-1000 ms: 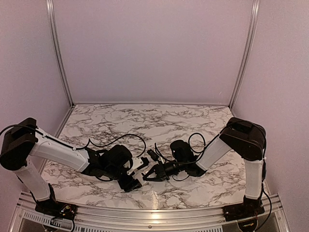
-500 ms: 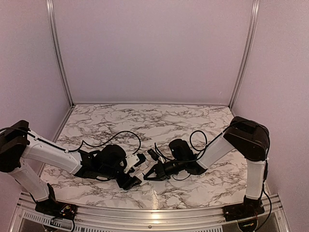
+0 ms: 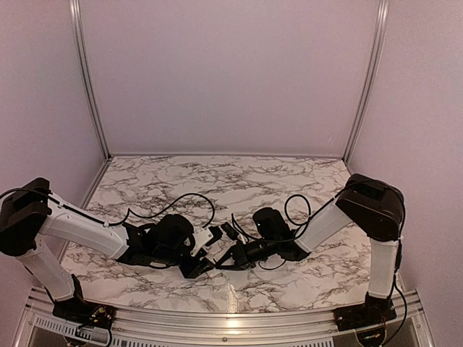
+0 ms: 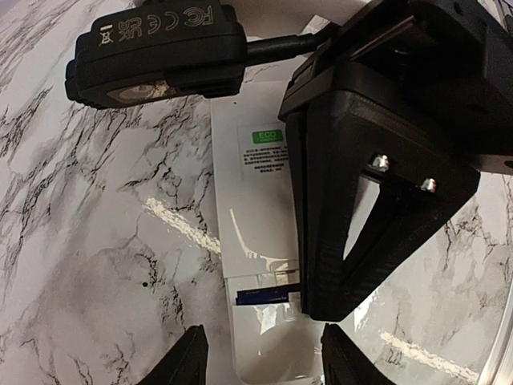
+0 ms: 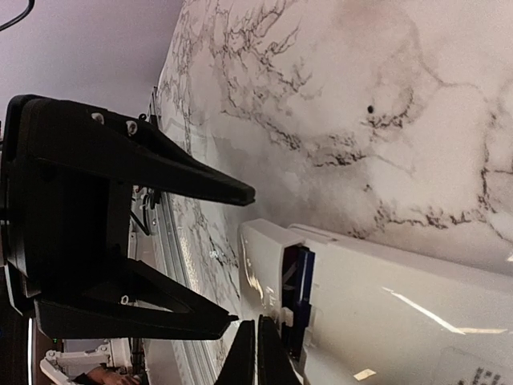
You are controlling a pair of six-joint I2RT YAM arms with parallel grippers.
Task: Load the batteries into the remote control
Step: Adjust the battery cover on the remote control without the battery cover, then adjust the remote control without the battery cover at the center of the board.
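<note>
Your remote control (image 4: 252, 184) lies flat on the marble table (image 4: 96, 241), plain white back up, near the front edge and between the two arms. A small label (image 4: 264, 148) with a green heading sits on that back. At one end the battery compartment (image 5: 292, 297) is uncovered and a blue-edged piece (image 5: 303, 281) shows inside it. You cannot tell from these views whether that piece is one of the batteries.

Your left gripper (image 4: 264, 357) is low at that open end, jaws partly open, with one fingertip on each side of the remote. In the left wrist view a strip of marble shows between one fingertip and the remote's edge, so it has hold of nothing. From the right wrist view its two black fingers spread to either side of the remote's end.

Your right gripper (image 5: 256, 353) points in from the opposite side, its fingers pressed together with nothing visible between them. The tips are down at the rim of the open compartment, just beside the blue-edged piece; whether they touch it cannot be told. In the left wrist view its black body lies over one long edge of the remote and hides part of it.

In the top view the two grippers meet nearly tip to tip at the front middle of the table, with black cables (image 3: 189, 202) looped behind each wrist.
</note>
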